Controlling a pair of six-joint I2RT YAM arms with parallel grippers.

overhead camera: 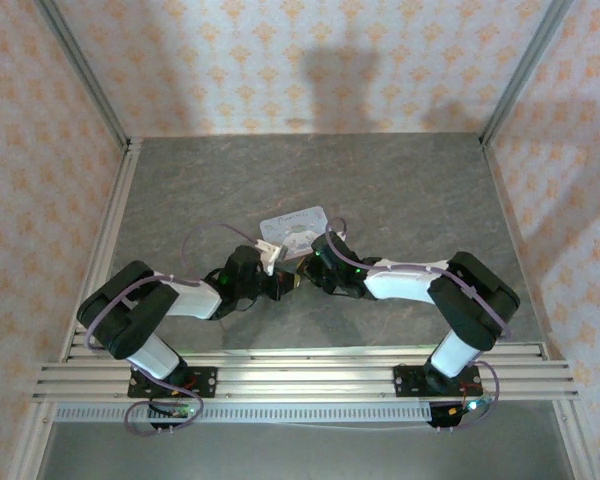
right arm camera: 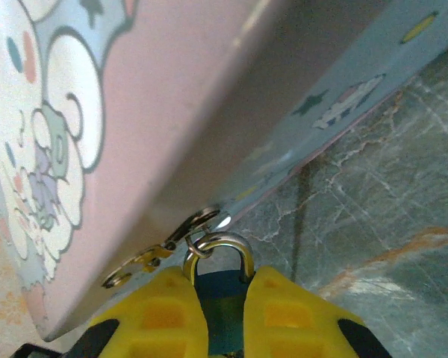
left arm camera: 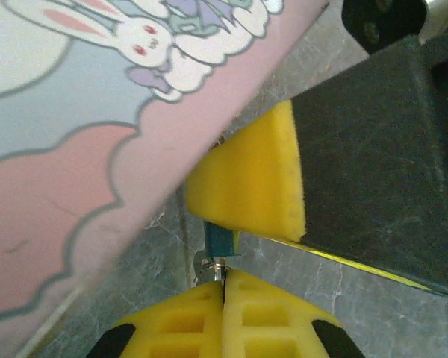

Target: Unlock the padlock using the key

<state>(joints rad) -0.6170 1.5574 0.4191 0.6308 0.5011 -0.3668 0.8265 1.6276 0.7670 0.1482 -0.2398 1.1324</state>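
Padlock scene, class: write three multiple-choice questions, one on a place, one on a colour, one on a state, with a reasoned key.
1. Where is the padlock? A) between the right gripper's fingers, at the tin's edge B) atop the tin C) behind the tin
2. What colour are the gripper fingers? A) red B) white C) yellow
3. How do the left gripper's jaws stand? A) shut B) wide open C) ajar
Key: 1 A, yellow pads clamp it; 2 C, both wrist views show yellow; 3 A, its fingers meet on the key.
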